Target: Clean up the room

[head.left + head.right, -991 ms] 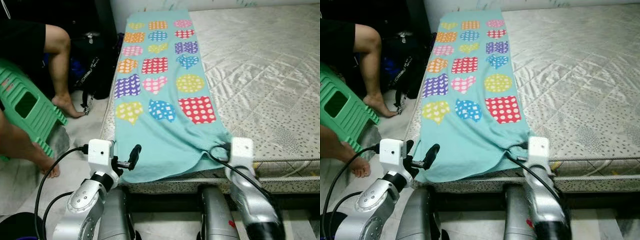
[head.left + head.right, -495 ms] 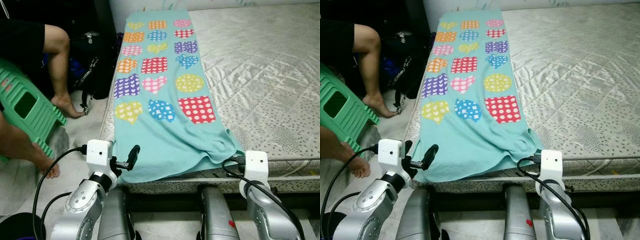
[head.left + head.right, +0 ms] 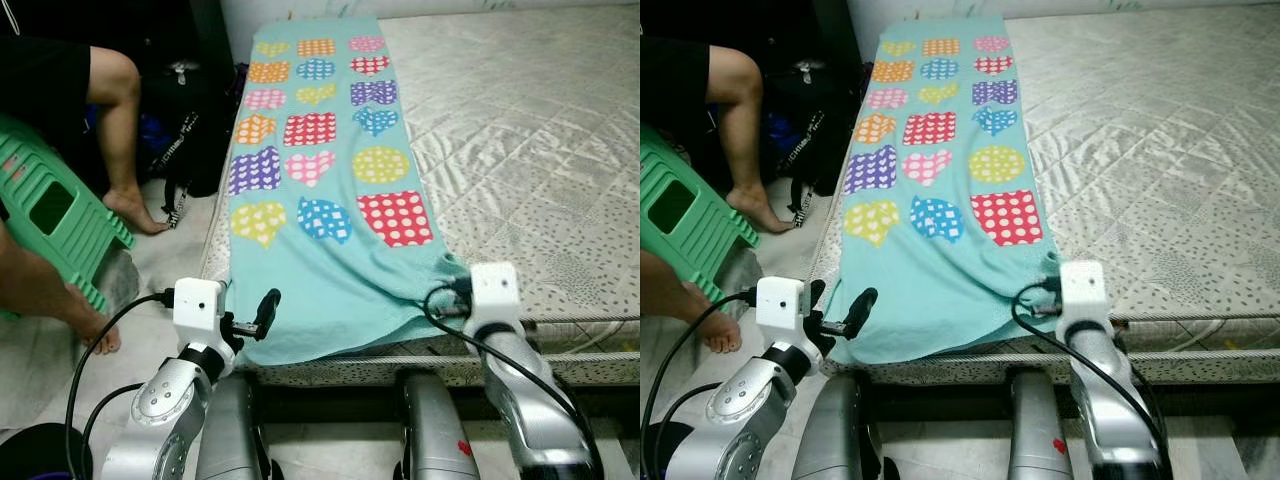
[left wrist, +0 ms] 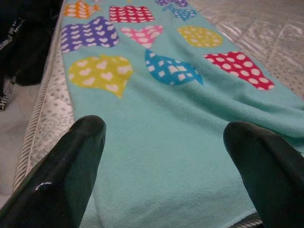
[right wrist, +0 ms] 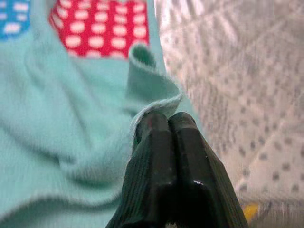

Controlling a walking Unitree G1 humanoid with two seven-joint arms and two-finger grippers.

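So there's a teal blanket (image 3: 330,190) with polka-dot hearts laid lengthwise along the left edge of the mattress (image 3: 520,130), its near end drooping over the mattress's front edge. The right gripper (image 5: 164,126) is at the blanket's near right corner, and in the right wrist view its jaws are pressed together with the bunched-up hem sitting right at their tips; can't really tell if any cloth is actually caught between them. The left gripper (image 4: 166,147) is at the blanket's near left corner, jaws spread wide, with the blanket lying flat just ahead of and between them, not touching as far as I can see. Left of the mattress a person's leg (image 3: 115,120) stands on the floor next to a green plastic stool (image 3: 50,215) and a black bag (image 3: 190,130).
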